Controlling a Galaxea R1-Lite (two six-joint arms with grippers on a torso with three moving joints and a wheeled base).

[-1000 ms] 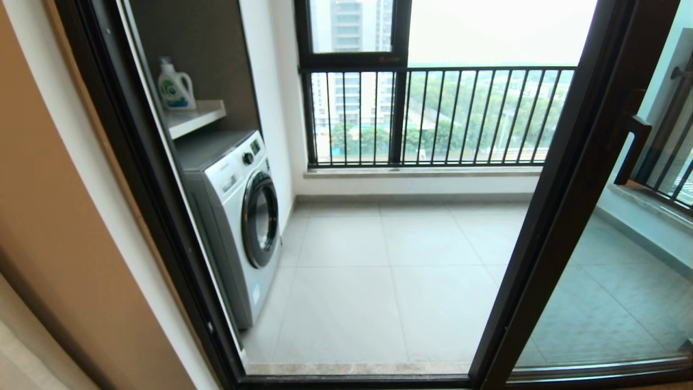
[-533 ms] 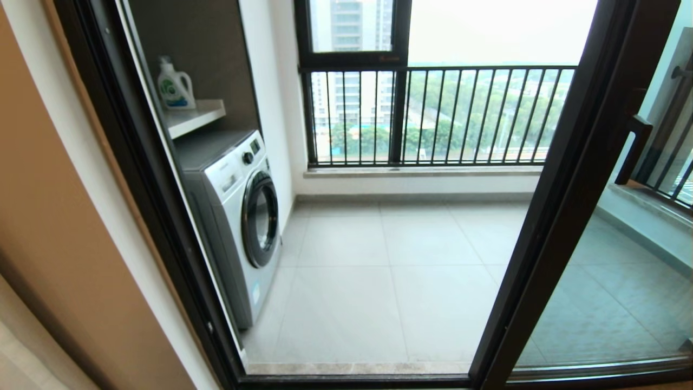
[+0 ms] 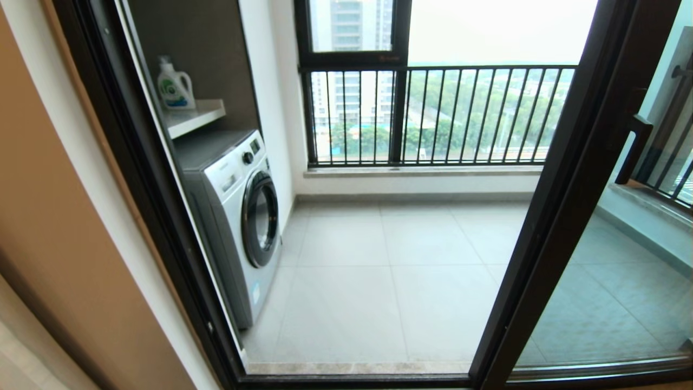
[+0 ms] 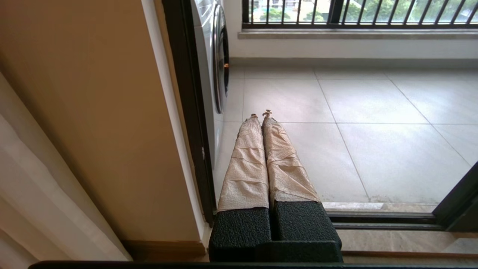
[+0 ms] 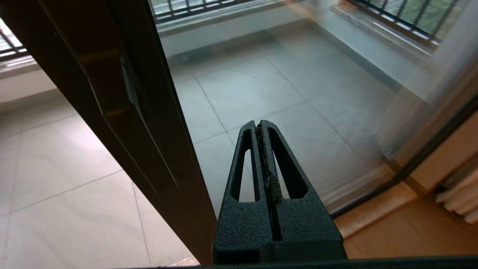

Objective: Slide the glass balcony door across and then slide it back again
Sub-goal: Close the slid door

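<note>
The glass balcony door (image 3: 601,303) stands slid to the right, and the doorway is open. Its dark brown edge post (image 3: 552,216) runs slanting down to the floor track, with the bar handle (image 3: 631,151) just right of it. Neither gripper shows in the head view. In the right wrist view my right gripper (image 5: 258,125) is shut on nothing and sits low in front of the glass (image 5: 298,74), just right of the door post (image 5: 123,112) and apart from it. My left gripper (image 4: 260,115), its fingers wrapped in tan tape, is shut and empty by the left door jamb (image 4: 186,112).
A white washing machine (image 3: 238,216) stands on the balcony's left side under a shelf (image 3: 195,116) with a detergent bottle (image 3: 174,86). A window with black railing bars (image 3: 433,114) closes the far side. The dark floor track (image 3: 352,379) crosses the threshold. A pale curtain (image 4: 37,186) hangs left.
</note>
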